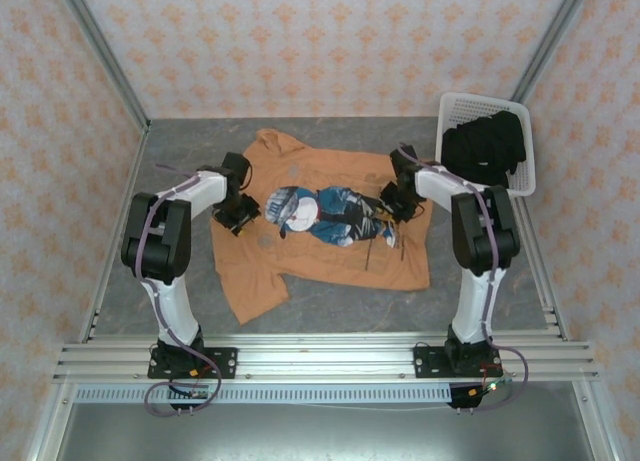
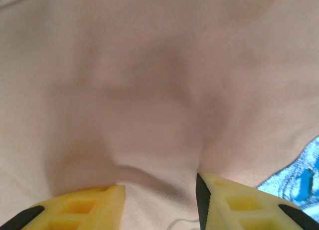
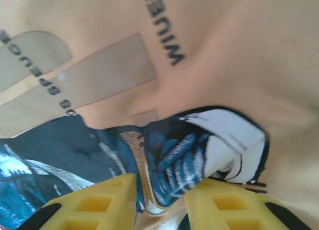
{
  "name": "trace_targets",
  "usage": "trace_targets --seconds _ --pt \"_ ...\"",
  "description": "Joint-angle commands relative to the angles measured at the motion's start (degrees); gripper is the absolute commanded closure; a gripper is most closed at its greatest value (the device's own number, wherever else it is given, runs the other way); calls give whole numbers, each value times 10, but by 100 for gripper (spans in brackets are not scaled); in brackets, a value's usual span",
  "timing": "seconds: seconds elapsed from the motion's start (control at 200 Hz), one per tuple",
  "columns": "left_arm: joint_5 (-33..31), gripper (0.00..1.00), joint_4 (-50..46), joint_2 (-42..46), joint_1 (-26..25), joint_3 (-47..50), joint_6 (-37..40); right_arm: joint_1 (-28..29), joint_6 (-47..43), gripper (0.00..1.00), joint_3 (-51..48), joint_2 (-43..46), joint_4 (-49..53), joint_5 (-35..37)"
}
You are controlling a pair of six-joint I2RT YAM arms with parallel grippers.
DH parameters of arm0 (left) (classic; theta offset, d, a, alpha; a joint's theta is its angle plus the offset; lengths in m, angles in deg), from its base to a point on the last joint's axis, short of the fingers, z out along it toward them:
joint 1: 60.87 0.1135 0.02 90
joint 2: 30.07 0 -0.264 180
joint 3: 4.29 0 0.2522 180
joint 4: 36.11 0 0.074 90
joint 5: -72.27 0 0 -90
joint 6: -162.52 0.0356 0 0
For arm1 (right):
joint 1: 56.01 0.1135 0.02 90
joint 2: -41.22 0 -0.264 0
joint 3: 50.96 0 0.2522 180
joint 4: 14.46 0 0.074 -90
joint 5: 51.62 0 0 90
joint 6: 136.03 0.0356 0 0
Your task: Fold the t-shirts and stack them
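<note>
The orange shirt point(image 1: 330, 171) lies flat on the desk point(image 1: 350, 306), print point(image 1: 325, 214) up, with its long axis across the view: the sleeves and collar are toward the left arm and the hem toward the right arm. Both arms are down on it, one on each side of the print. The left end effector point(image 1: 238, 214) is on plain cloth just left of the figure's head. In its wrist view the fingers point(image 2: 94, 205) stand partly apart with a pucker of cloth rising between them - whether they grip it I cannot tell. The right end effector point(image 1: 392, 203) is on the other end of the print, and its fingers point(image 3: 99, 200) are narrow on a raised fold of printed cloth, so I judge it is holding.

The black shirts point(image 1: 485, 146) lie in the basket point(image 1: 455, 103) at the far right corner, nearer to the right arm.

The desk is flat and grey, and there is only a little free room in front of the shirt and behind it - enough, I think, for a fold along the long axis.
</note>
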Motion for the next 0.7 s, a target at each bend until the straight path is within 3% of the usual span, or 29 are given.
trace_targets --seconds 0.0,0.095,0.2,0.45,0.595,0.696 --pt "-35 57 -11 -48 24 -41 0 -4 -15 68 59 -77 56 32" --pt "-65 57 -49 -47 35 -57 -1 -3 -19 68 107 -110 84 29" --pt "-89 56 -64 -9 55 -14 -13 5 -24 68 107 -99 99 35" --pt "-90 53 -78 82 100 75 8 25 -27 67 -32 -3 77 23" --pt "-58 52 -86 107 100 95 8 39 -30 66 -90 24 74 28" --pt "-72 51 -79 153 88 75 -6 41 -37 66 -118 61 72 56"
